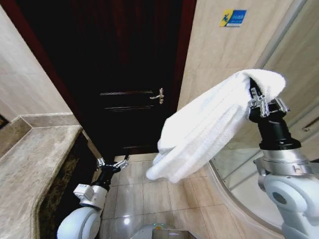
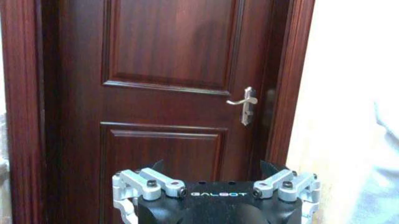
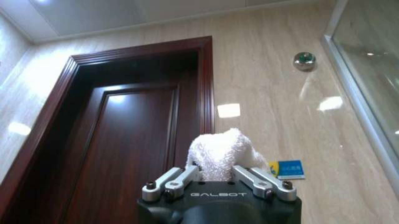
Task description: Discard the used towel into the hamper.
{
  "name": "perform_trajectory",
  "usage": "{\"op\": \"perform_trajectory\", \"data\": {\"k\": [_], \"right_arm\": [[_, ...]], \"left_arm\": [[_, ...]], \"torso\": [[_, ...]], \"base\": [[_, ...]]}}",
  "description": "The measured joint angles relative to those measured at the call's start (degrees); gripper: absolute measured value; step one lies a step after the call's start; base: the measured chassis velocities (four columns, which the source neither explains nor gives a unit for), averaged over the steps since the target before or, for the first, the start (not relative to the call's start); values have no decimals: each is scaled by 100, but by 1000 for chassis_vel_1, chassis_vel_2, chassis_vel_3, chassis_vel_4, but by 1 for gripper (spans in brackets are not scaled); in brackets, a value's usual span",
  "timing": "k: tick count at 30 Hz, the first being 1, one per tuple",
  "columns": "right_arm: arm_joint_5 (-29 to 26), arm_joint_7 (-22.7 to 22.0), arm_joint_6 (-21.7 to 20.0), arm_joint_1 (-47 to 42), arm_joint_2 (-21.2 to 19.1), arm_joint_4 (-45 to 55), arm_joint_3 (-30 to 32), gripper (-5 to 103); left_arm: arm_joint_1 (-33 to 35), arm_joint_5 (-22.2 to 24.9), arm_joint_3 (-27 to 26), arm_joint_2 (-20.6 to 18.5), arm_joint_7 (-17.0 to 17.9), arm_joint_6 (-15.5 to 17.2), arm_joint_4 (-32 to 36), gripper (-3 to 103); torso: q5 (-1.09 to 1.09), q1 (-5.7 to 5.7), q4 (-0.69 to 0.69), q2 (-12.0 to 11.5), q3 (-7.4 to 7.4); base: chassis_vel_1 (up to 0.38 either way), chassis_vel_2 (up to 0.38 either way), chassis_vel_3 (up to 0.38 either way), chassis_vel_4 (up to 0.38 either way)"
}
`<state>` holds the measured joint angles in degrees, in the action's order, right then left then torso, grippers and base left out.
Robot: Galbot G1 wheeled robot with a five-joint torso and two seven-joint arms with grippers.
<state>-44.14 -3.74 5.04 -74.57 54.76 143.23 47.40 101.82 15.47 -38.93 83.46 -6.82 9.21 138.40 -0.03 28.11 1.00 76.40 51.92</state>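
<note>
Straight ahead, a dark red-brown door [image 1: 127, 74] is the largest thing in the head view, its wooden frame [image 3: 206, 84] meeting beige tiled wall [image 1: 214, 50] on the right. A metal lever handle [image 1: 158, 95] sits on the door's right edge. To the left runs a stone countertop [image 1: 35, 159], and to the right curves the glass shower enclosure [image 1: 234, 169] over a pale tiled floor [image 1: 139, 194].

Next in size is the white towel [image 1: 209, 127], the task's thing, held up in the air at the right of the head view, in front of the tiled wall. It drapes down and to the left from the right gripper [image 1: 264, 102], whose fingers are clamped together on its upper end; the right wrist view shows a bunch of towel [image 3: 219, 151] pinched between them. It lies in no container.

Lower down at the left, the left gripper [image 1: 112, 163] hangs over the floor just beside the counter's end, pointing toward the door, its fingers spread apart with nothing between them.

A small blue and yellow sticker [image 1: 233, 18] is on the wall above.
</note>
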Motion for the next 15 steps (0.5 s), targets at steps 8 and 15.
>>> {"op": "perform_trajectory", "data": {"k": [8,15], "right_arm": [[15,28,15,-28,23,0,-1,10],[31,26,26,-52,9,0,-1,10]], "left_arm": [[0,0,-1,-1,0,0,0,100],[0,0,-1,-1,0,0,0,100]], "torso": [[3,0,-3,0,0],[4,0,-4,0,0]], "base": [[8,-1,-20,-15],[-73,-62,-49,-46]]}}
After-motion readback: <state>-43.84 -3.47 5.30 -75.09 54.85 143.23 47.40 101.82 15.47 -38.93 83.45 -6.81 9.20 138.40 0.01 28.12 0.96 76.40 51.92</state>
